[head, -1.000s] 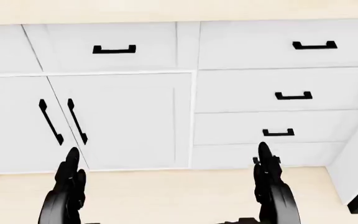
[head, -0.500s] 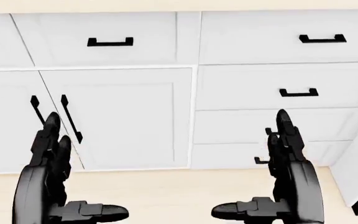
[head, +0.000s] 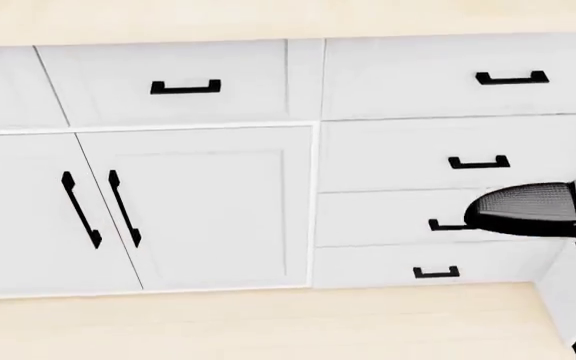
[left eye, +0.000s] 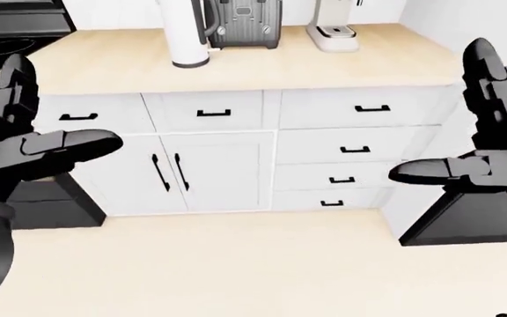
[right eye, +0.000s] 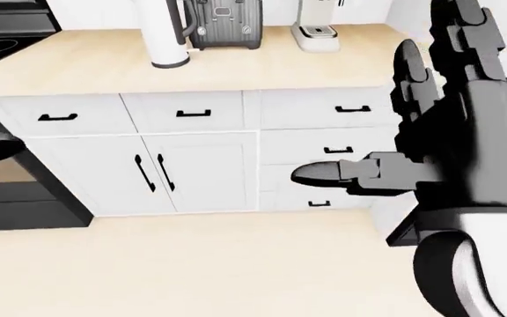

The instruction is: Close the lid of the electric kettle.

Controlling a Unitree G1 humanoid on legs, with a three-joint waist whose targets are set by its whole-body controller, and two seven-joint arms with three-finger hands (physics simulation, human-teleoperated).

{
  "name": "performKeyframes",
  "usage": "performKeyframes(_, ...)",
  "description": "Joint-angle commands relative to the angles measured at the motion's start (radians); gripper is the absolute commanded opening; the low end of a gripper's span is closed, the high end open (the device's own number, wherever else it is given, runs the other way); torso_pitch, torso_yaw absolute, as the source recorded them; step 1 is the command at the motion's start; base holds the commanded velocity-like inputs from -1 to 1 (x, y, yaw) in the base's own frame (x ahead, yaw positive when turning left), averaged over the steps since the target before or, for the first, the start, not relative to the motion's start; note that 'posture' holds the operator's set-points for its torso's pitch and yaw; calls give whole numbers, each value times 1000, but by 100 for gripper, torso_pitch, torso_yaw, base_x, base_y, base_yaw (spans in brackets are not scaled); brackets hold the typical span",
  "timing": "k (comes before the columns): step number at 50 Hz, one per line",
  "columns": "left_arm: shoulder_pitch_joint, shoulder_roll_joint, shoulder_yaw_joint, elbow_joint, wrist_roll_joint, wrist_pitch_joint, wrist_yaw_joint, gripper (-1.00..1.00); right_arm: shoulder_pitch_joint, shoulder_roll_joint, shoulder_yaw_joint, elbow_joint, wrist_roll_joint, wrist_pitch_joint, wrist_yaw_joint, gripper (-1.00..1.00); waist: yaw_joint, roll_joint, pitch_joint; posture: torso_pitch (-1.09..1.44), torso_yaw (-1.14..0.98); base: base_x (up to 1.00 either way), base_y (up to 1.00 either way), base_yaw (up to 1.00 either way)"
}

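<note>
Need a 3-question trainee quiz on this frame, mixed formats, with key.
1. True or false: the left hand is closed round the white kettle.
2. Multiple choice: in the left-eye view, the kettle stands on the counter where? A) just left of the grey appliance B) at the counter's far right end C) on the floor.
3. Fill in: the double doors below the counter have two ____ black handles.

Key: 1 false, both hands, including the right hand, are open and apart from it. 2 A. 3 vertical.
</note>
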Motion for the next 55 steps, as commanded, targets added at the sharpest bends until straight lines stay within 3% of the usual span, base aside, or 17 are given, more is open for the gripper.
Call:
performKeyframes(1,7,62,-4,11,-124,-105,79,100,-18,-57,21,-10,180,-67,-145,100,2,0,-3,0,0,0,0,0)
performKeyframes(7,66,104,-48,16,-127,-201,93,100,-17,-157,13,-10,279,-152,-210,100,2,-6,13,0,0,0,0,0)
performKeyframes(14,84,91,-60,5,-97,-204,78,100,36,-115,9,-9,196,-163,-170,100,-2,-6,3,0,0,0,8,0)
performKeyframes(19,76,94,-49,5,-114,-196,84,100,42,-82,26,-11,147,-144,-135,100,-6,-30,-18,0,0,0,35,0)
performKeyframes(23,73,94,-55,5,-110,-199,82,100,35,-78,22,-11,153,-133,-138,100,-15,17,1,0,0,0,36,0)
performKeyframes(25,73,93,-52,3,-117,-202,83,100,37,-79,20,-11,152,-134,-136,100,-15,85,-17,0,0,0,35,0)
performKeyframes(35,79,93,-52,-7,-120,-195,84,100,45,-91,16,-11,152,-137,-133,100,-6,-16,6,0,0,0,35,0)
performKeyframes(38,89,84,-65,-19,-97,-196,77,100,78,-86,30,-11,106,-141,-106,100,-5,-81,-4,0,0,0,36,0)
performKeyframes(39,88,81,-68,-24,-89,-193,74,100,87,-77,36,-11,84,-142,-92,100,-16,-46,4,0,0,0,37,0)
performKeyframes(41,84,75,-70,-24,-80,-187,68,100,85,-68,38,-11,78,-135,-88,100,-9,-67,-6,0,0,0,35,0)
performKeyframes(43,79,74,-67,-24,-85,-180,70,100,82,-62,39,-11,78,-127,-87,100,-10,-58,-14,0,0,0,36,0)
performKeyframes(47,76,69,-73,-22,-76,-179,64,100,78,-47,41,-11,58,-108,-75,100,-11,-17,6,0,0,0,36,0)
performKeyframes(49,76,66,-74,-23,-72,-177,61,100,77,-44,46,-11,51,-105,-72,100,-16,24,4,0,0,0,36,0)
performKeyframes(51,78,59,-80,-27,-59,-176,54,100,77,-42,46,-11,52,-105,-73,100,-14,111,-21,0,0,0,35,0)
performKeyframes(52,76,59,-77,-29,-62,-173,55,100,80,-38,49,-11,46,-106,-69,100,-10,58,-7,0,0,0,36,0)
performKeyframes(53,74,61,-72,-30,-71,-169,61,100,84,-30,50,-11,36,-103,-64,100,-8,66,-1,0,0,0,36,0)
performKeyframes(55,77,58,-75,-31,-66,-172,58,100,91,-3,29,-11,38,-89,-64,100,1,30,11,0,0,0,18,0)
